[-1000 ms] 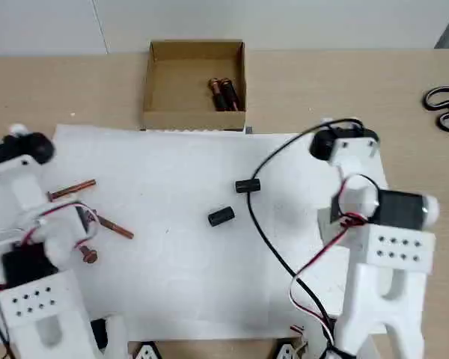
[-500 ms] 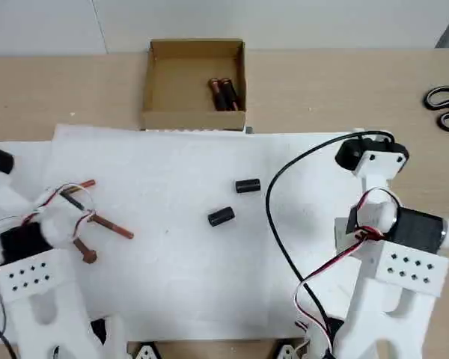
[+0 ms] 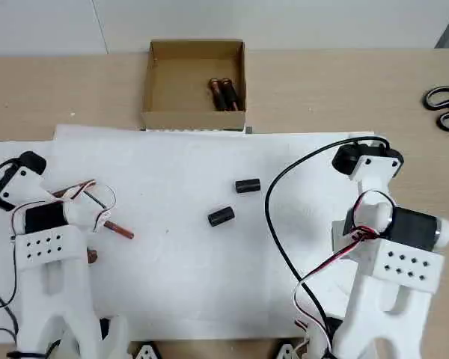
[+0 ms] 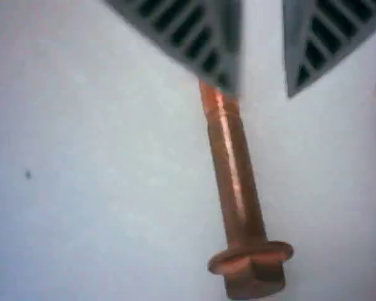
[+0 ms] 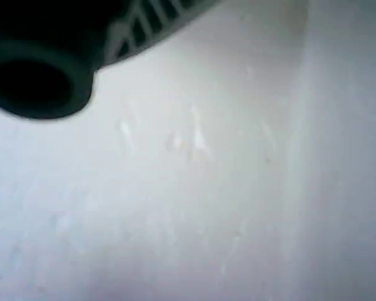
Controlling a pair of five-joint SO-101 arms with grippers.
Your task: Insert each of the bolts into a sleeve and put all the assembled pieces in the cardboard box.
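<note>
1. At the left of the white foam mat, my left gripper hangs with its jaws spread over the plain end of a copper bolt with a flanged hex head. The bolt lies flat on the mat, not yet pinched.
2. In the high view, a second copper bolt lies just beside that arm, and a bolt head shows at its edge. So at least two bolts are loose. The arm may hide more.
3. The open cardboard box sits on the counter beyond the mat and holds two assembled pieces. I judge that part done.
4. Two short black cylindrical sleeves lie empty mid-mat, well apart from the bolts.
5. The right gripper hovers over the mat's right side. I cannot tell whether it is spread or pressed together.
6. By my reckoning, about half remains: grasp a bolt, seat it in a sleeve, box it, then repeat.
</note>
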